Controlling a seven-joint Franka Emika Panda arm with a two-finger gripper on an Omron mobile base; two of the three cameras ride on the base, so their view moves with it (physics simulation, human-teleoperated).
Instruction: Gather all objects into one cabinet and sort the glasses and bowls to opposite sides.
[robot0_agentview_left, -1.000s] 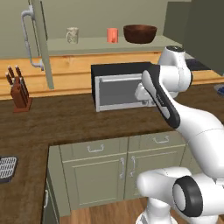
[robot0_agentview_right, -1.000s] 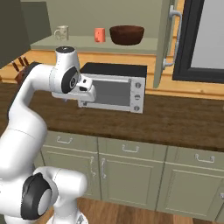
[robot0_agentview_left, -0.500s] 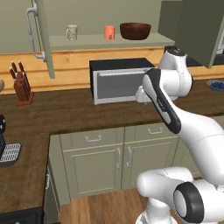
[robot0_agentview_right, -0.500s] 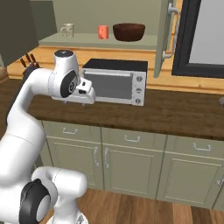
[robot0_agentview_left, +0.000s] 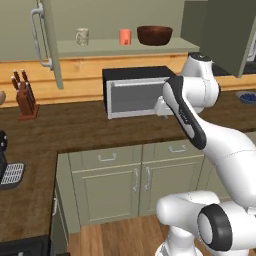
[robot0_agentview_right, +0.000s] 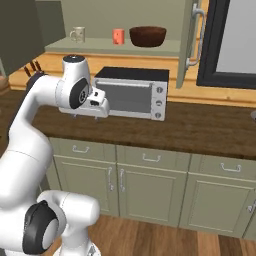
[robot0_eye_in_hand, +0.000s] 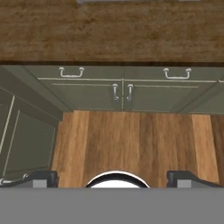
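Observation:
On the pale shelf (robot0_agentview_left: 125, 47) of the grey-green wall cabinet stand a mottled beige cup (robot0_agentview_left: 82, 36) (robot0_agentview_right: 76, 34), a salmon-orange cup (robot0_agentview_left: 125, 36) (robot0_agentview_right: 118, 36) and the wide dark brown bowl (robot0_agentview_left: 154, 35) (robot0_agentview_right: 147, 36), left to right. The bright red cup is out of view. Both cabinet doors, one (robot0_agentview_left: 42, 40) with a curved tube handle (robot0_agentview_right: 200, 37), stand open. My gripper (robot0_agentview_left: 161, 107) (robot0_agentview_right: 94, 107) (robot0_eye_in_hand: 113, 178) hangs in front of the toaster oven, pointing down at the floor. It is open and holds nothing, with its fingertips (robot0_eye_in_hand: 41, 177) far apart.
A silver and black toaster oven (robot0_agentview_left: 136, 92) (robot0_agentview_right: 132, 94) sits on the dark wood counter (robot0_agentview_left: 75, 130) below the shelf. A knife block (robot0_agentview_left: 24, 97) stands at the left. Base cabinets with drawers (robot0_eye_in_hand: 122, 87) and a wood floor (robot0_eye_in_hand: 131, 140) lie below the hand.
The whole picture has shifted: the base has driven a little back from the counter, so more floor shows. The arm keeps its pose and the gripper stays open.

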